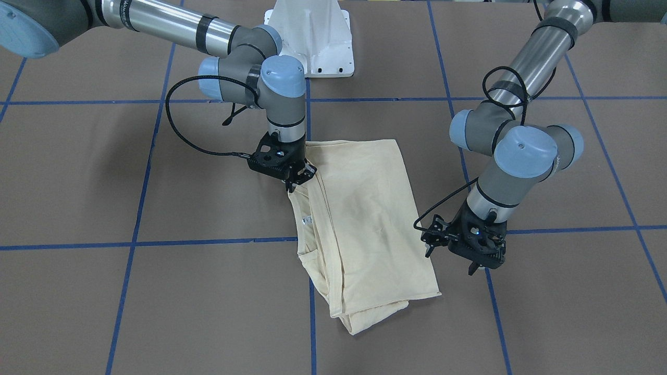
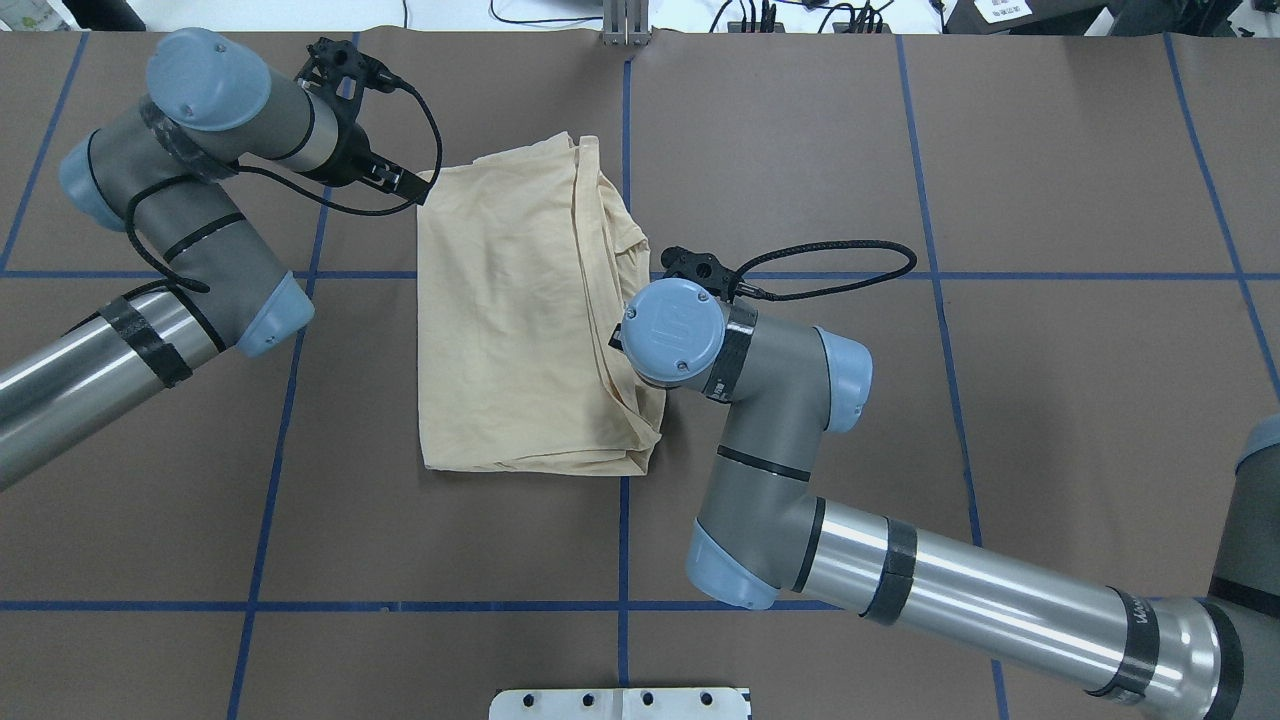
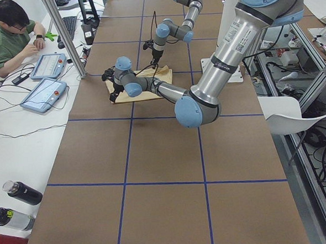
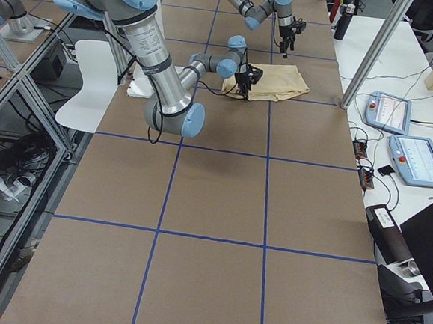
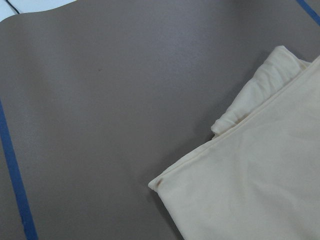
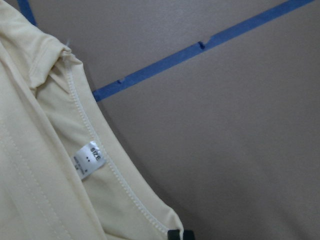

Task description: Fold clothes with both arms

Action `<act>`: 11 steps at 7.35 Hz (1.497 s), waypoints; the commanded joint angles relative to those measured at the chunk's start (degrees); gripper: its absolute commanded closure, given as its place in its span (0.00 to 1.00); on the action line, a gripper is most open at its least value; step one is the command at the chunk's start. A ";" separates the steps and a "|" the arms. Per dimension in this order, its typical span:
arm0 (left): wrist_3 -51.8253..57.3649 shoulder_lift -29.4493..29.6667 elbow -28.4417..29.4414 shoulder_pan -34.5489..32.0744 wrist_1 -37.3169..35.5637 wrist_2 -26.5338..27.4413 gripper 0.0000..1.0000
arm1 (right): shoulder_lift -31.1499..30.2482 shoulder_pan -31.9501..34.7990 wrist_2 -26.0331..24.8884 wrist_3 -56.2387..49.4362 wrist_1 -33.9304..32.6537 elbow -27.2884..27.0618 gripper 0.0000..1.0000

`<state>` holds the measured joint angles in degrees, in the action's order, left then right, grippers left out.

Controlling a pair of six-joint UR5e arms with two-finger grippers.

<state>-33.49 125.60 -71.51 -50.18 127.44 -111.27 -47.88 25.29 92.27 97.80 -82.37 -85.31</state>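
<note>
Shirt [image 2: 500, 330] is laid folded on the bench [image 2: 950, 420], long axis near-to-far; right fingers [image 1: 304, 175] are parked at its collar edge [image 6: 117, 175], left fingers [image 2: 408, 188] just off its far-left corner [image 5: 157, 182]; the right ones are closed, the left ones spread.

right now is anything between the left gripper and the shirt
nothing visible does. the left gripper sits just off the far corner of the shirt, over the table, and the left wrist view shows only brown surface up to the cloth edge
</note>
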 commanded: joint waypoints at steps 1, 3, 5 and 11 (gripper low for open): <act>0.00 0.00 -0.03 0.00 0.00 0.00 0.00 | -9.72 -1.72 0.10 0.11 -2.52 -13.84 1.00; 0.00 0.09 -0.03 0.00 0.00 0.00 0.00 | -12.85 -4.45 -1.03 0.20 -2.71 -17.09 0.73; 0.00 0.09 -0.03 0.00 0.09 0.00 0.00 | -11.98 -6.21 -5.25 -0.94 -2.62 -16.73 0.00; -0.09 -0.53 -0.73 0.09 0.00 0.00 0.00 | -3.89 -0.69 3.89 -17.20 -6.43 -17.79 0.00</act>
<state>-33.57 125.15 -72.18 -50.17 127.46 -111.27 -51.91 23.64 96.50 81.71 -91.28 -102.73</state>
